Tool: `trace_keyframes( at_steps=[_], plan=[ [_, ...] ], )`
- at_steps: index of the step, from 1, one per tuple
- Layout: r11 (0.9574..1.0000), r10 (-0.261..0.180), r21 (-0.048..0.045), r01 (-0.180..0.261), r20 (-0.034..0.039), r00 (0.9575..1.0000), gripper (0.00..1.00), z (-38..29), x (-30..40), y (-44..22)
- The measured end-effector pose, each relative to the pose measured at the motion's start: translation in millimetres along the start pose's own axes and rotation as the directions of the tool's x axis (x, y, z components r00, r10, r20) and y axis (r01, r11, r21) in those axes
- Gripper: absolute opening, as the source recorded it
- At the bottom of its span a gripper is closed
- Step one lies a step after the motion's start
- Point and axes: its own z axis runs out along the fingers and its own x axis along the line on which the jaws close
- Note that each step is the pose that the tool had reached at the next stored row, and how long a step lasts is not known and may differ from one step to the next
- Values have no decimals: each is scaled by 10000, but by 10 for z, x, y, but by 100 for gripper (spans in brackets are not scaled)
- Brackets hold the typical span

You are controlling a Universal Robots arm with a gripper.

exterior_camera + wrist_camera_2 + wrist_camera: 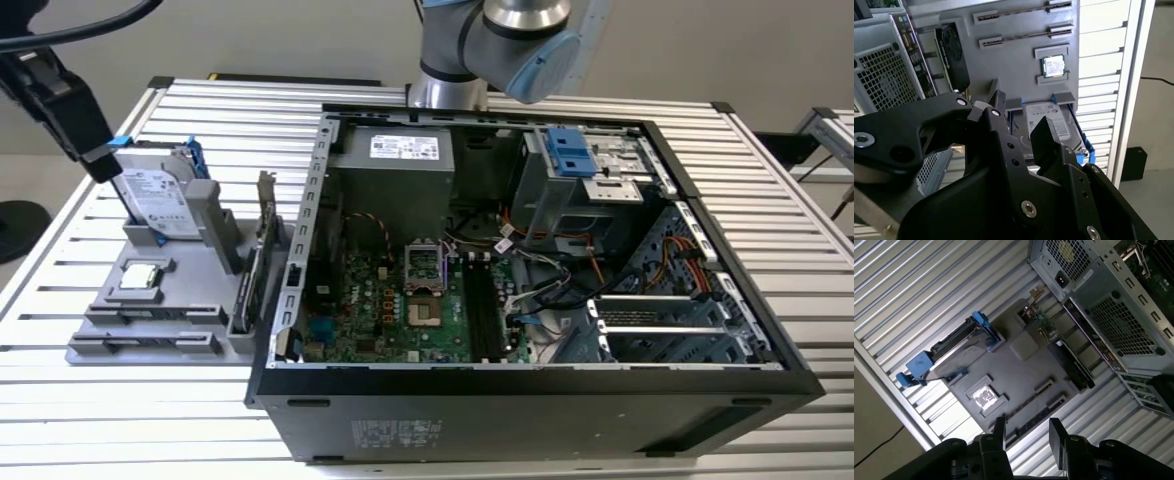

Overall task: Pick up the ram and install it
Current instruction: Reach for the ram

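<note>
Jaws stand apart with nothing between them, so we judge the pick not yet begun: our gripper (1028, 434) hangs over the grey fixture (1024, 367), above the end where the hard drive (154, 195) stands in its blue frame. We take the ram (1024, 36) to be the thin dark strip set on edge in one of two slotted holders (1060, 30) at the fixture's other end, beyond the processor chip (1055, 66); which holder carries it we cannot tell. Gripping so thin an edge calls, we judge, for fingers (1058, 437) squared across the strip and centred along it. The upright expansion card (951, 55) flanks the fixture beside the open case (534, 400), whose memory slots (478, 305) look unfilled; the hard drive stands at the opposite end from the holders.
</note>
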Motion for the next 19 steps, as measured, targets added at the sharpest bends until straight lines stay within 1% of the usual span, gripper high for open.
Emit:
trace_keyframes(
  at_steps=[9,19],
  plan=[
    [9990,456,8,-456,23,9990,100,0,0,0],
    [9963,856,15,-856,43,9963,100,-2,-2,-2]
  ],
)
